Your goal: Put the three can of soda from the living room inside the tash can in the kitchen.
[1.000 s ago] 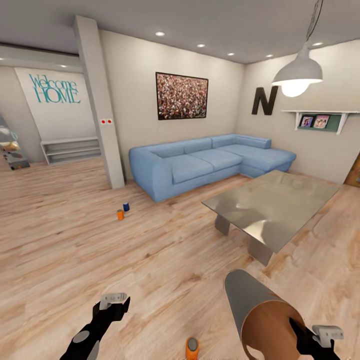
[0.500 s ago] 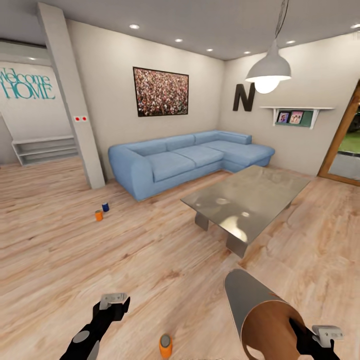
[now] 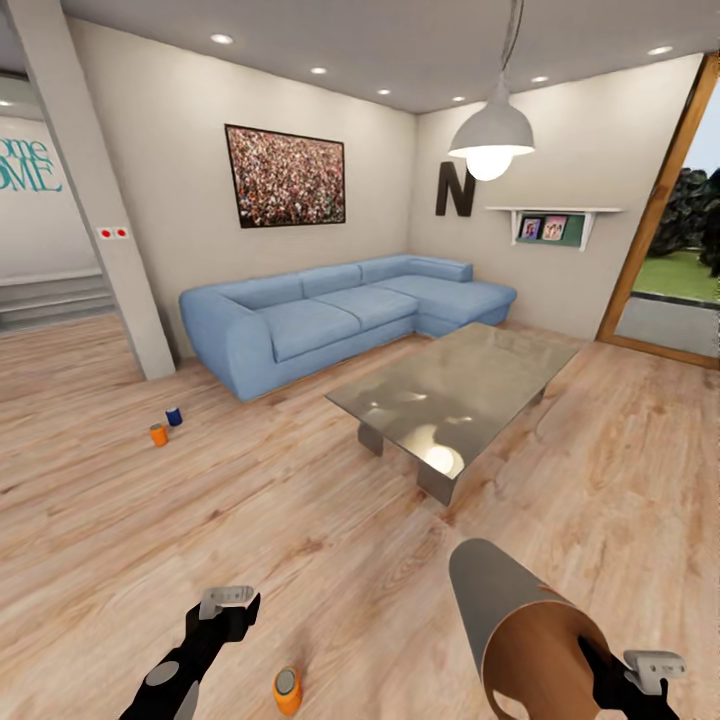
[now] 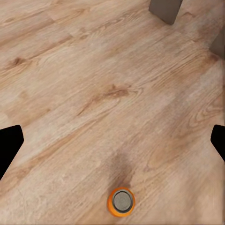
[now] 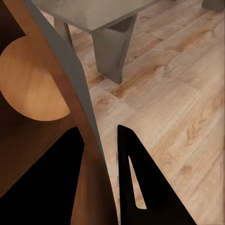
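Under the open left jaws [image 4: 112, 136] an orange can [image 4: 121, 202] stands upright; right jaws [image 5: 101, 154] clamp the tilted bin [image 3: 525, 630].

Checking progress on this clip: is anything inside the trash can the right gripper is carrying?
The trash can, clamped at its rim by the right gripper, shows a bare brown inside and round bottom. No can visible; part of the interior is hidden by its wall.

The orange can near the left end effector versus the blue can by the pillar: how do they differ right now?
The near orange can is orange; the blue can is dark blue. The orange can stands alone just ahead of the left end effector; the blue can sits far off with another orange can beside it. Both stand upright on the wood floor.
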### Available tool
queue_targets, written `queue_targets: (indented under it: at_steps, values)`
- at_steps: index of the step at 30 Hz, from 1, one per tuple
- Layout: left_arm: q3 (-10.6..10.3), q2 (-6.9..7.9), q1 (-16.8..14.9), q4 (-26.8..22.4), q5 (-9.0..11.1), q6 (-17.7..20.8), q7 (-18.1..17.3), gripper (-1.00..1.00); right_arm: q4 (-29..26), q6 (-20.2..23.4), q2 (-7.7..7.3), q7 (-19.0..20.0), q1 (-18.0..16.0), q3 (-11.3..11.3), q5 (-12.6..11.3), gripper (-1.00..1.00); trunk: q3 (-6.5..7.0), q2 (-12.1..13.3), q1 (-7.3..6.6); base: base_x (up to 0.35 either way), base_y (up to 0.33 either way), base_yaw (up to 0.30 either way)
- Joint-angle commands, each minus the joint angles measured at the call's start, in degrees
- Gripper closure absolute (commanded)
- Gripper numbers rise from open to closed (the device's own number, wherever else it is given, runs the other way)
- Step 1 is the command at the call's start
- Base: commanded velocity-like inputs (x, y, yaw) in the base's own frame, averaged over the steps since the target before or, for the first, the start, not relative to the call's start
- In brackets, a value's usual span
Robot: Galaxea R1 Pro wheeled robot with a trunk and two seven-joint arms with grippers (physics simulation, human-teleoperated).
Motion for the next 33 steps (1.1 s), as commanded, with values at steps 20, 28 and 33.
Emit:
queue_targets:
  at_steps: [20,28,33]
  values:
    - [0.0,0.00,0.0,0.0,0.1,0.6,-0.3,-1.00,-0.1,0.0,-0.05,0.4,0.0,-1.1,-0.6,1.00,-0.04,0.0,0.00,0.222,0.132,-0.006]
    - [0.0,0.00,0.0,0.0,0.0,0.7,-0.2,-1.00,-0.2,0.2,-0.70,1.1,-0.1,-13.7,-0.7,1.00,-0.04,0.0,0.00,0.211,0.109,0.000]
    - [0.0,0.00,0.0,0.0,0.0,0.6,-0.3,-1.00,-0.2,3.0,-1.81,1.2,-0.2,-16.4,-1.9,1.00,-0.04,0.0,0.00,0.054,0.021,0.000]
